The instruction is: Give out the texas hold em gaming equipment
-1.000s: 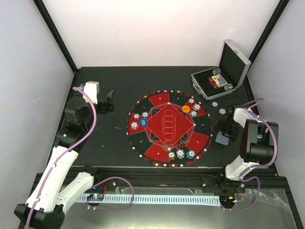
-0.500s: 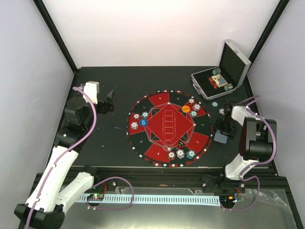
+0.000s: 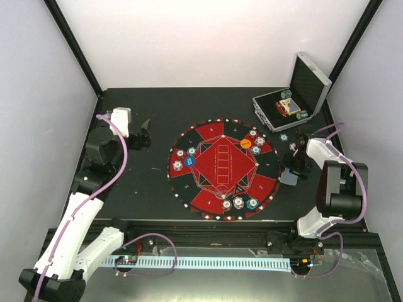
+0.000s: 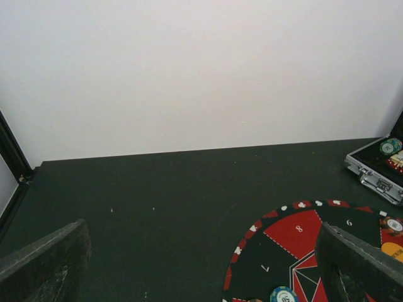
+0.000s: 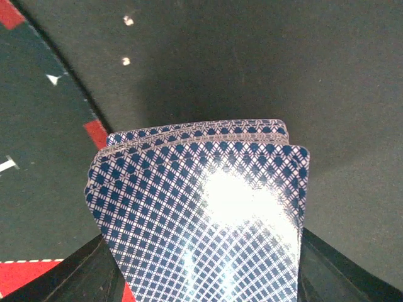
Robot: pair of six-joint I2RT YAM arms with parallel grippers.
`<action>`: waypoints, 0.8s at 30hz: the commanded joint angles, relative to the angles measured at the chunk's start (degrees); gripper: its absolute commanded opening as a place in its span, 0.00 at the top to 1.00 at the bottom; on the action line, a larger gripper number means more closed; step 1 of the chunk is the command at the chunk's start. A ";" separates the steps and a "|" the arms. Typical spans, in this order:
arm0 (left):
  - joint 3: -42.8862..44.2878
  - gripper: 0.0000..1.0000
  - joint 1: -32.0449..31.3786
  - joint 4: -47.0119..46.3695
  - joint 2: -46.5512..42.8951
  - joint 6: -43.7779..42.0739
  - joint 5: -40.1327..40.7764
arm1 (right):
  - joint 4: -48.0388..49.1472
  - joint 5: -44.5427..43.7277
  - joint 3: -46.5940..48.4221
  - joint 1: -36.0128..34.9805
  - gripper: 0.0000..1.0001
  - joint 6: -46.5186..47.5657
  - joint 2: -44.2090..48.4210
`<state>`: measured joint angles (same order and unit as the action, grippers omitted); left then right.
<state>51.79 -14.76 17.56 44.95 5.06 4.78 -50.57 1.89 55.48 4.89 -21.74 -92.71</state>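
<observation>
Fingers (image 5: 94, 277) of my right gripper (image 3: 294, 168) clamp the cards (image 5: 201, 214) beside the mat (image 3: 220, 160), left gripper (image 3: 146, 133) wide apart (idle); dealing's in hand, so next I'd carry them over the mat.

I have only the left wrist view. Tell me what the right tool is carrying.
Observer: The right tool holds a stack of cards, patterned backs facing its camera.
Operator: Give me its position.
Observer: Just off the right edge of the round mat, on the near side of the open case.
Operator: Report the mat's near edge.
Observer: Three chips sit there in a row.
</observation>
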 commanded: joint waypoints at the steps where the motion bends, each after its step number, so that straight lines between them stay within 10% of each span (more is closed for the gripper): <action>1: -0.05 0.01 -0.35 -0.29 -0.74 -0.33 -0.83 | -1.65 2.05 0.68 -0.20 0.51 0.20 2.49; 11: -4.16 0.03 -4.43 -6.67 1.06 11.39 -13.54 | -1.65 10.12 -0.66 -0.42 0.51 -0.95 6.98; 24: -5.19 0.06 -35.41 -27.72 27.63 27.63 -15.80 | 7.12 22.88 -1.82 -12.65 0.51 -12.51 12.07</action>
<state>42.72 -45.23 -1.96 67.07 28.84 -9.23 -48.29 18.68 54.17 -4.38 -28.51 -82.54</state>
